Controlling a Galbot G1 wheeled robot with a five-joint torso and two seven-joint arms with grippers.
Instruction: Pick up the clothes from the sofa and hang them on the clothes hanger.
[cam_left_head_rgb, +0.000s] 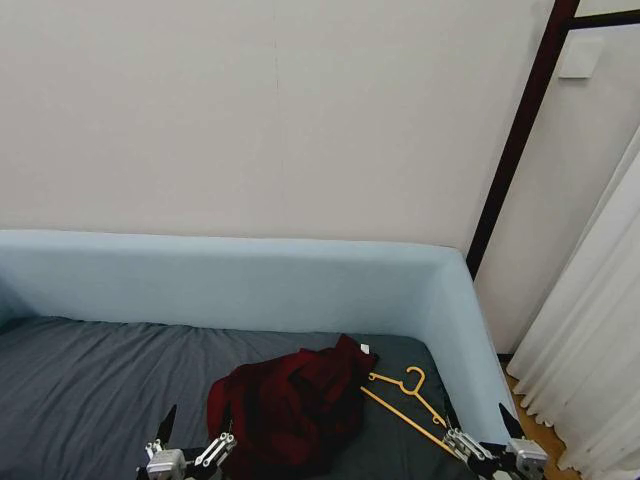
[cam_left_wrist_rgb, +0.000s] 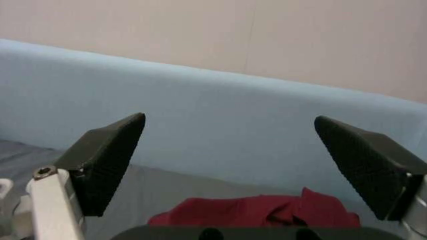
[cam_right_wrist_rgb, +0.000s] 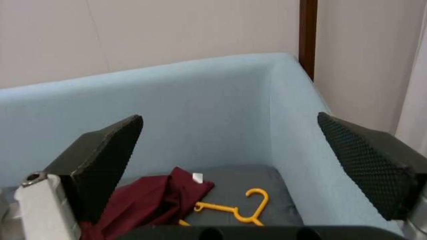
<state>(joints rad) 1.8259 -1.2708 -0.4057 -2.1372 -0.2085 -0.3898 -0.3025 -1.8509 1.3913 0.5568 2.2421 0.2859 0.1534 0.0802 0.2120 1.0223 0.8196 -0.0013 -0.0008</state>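
Your left pincer (cam_left_head_rgb: 195, 428) hangs high over the front of the sofa's grey seat (cam_left_head_rgb: 90, 380), jaws spread wide and holding nothing. Your right pincer (cam_left_head_rgb: 478, 425) sits level with it, close to the pale blue armrest (cam_left_head_rgb: 455, 320), likewise released and empty. Neither touches anything.

The dark red garment (cam_left_head_rgb: 290, 400) lies crumpled on the seat just ahead of the left pincer and a little to its right, so it sits between the two pincers. The yellow hanger (cam_left_head_rgb: 405, 392) lies flat just ahead of the right pincer and slightly to its left. Its inner end meets the cloth's edge, but I cannot tell whether it touches or slips under.

I read the wide jaws and the high, paired stance as a ready posture. Each pincer faces the thing it could most easily take, cloth for the left and hanger for the right, and nothing has been lifted yet.

The head view gives you the whole layout, including the hanger's long bar running down toward the right pincer. The right wrist view gives you the hook's curl more plainly, the white label (cam_right_wrist_rgb: 197, 177) on the garment's corner nearest the hanger, and bare seat between hanger and armrest. The left wrist view offers the cloth's top fold low between its jaws, with the backrest (cam_left_wrist_rgb: 220, 115) behind it, which is useful for centring.
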